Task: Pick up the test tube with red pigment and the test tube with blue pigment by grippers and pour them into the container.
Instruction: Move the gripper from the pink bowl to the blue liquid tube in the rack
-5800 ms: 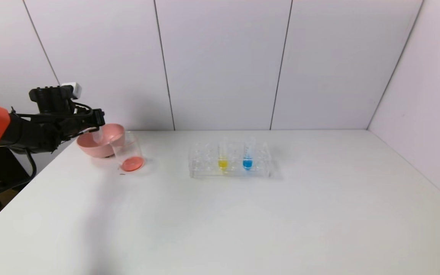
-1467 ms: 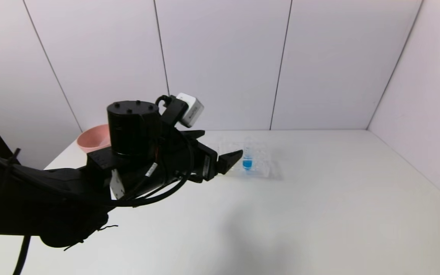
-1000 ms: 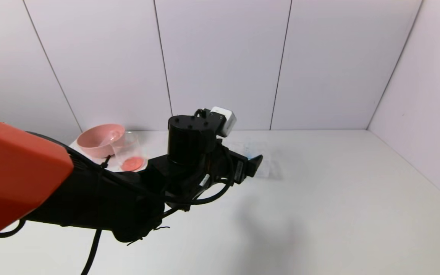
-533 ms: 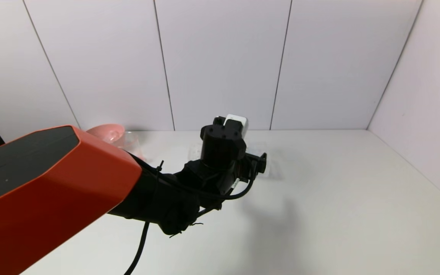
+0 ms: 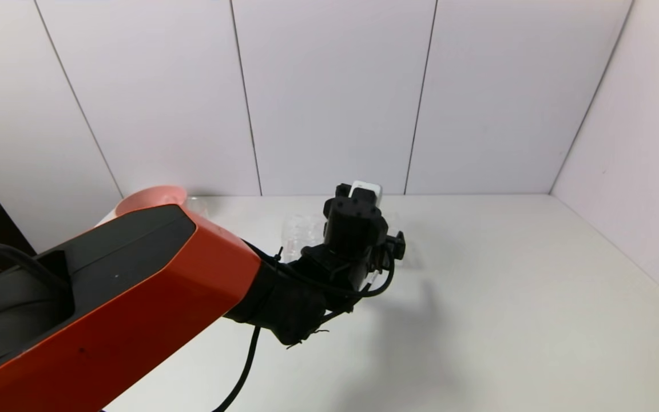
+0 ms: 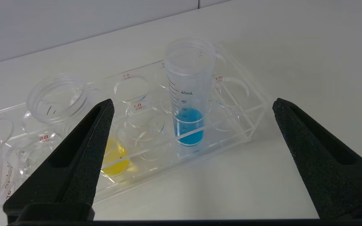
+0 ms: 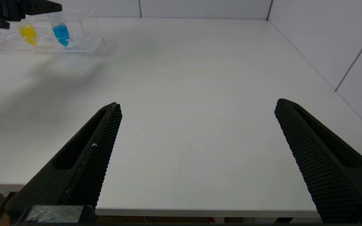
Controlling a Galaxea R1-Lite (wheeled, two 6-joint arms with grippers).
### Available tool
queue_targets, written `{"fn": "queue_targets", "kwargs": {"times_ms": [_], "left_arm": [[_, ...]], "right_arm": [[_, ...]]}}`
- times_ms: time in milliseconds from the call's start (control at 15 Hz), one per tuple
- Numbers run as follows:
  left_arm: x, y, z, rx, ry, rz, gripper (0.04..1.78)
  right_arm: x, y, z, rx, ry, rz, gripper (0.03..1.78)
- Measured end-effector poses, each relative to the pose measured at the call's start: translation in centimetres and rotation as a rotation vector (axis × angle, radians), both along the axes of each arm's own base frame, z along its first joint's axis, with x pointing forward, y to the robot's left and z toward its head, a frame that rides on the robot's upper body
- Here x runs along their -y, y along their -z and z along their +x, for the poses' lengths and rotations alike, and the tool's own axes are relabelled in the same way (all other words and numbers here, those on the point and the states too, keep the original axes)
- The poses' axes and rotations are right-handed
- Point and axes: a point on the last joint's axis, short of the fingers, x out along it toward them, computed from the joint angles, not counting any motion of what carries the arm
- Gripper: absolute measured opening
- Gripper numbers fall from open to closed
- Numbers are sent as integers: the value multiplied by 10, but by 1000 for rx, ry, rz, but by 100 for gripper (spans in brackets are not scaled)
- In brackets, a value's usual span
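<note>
Reaching out over the table (image 5: 478, 320) from my head view, I see my long left arm stretch to the clear tube rack (image 5: 301, 232), and my left gripper (image 5: 389, 246) hides most of the rack, so I cannot see the tubes from here. The pink bowl (image 5: 146, 197) peeks out behind my arm, far to the left of the rack, with a bit of the container (image 5: 195, 201) just beside it. I think the blue step is in hand: I am lining up to grab the blue one. From my left wrist view, my left gripper (image 6: 190, 105) is spread wide and holds nothing. The test tube with blue pigment (image 6: 189, 94) stands upright in the rack (image 6: 244, 103), right between my two rough black fingers (image 6: 83, 147). It is clear, smooth plastic, round, with little marks on its side. A yellow tube (image 6: 115, 155) sits next to it in the rack. Next I should slide in a bit more and squeeze softly, because the tube looks slippery. From my right wrist view, my right gripper (image 7: 196, 108) is spread too, empty, hovering near the table edge (image 7: 200, 212), well apart from the rack (image 7: 83, 40).
</note>
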Motion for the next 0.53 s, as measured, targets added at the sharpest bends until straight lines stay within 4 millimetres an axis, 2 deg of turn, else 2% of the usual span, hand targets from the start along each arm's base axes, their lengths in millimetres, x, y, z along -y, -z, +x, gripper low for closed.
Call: {"fn": "queue_targets", "kwargs": {"times_ms": [533], "left_arm": [[11,6,13,19,-34,-15,176]], "right_arm": [[0,0,0,0,0,0,177]]}}
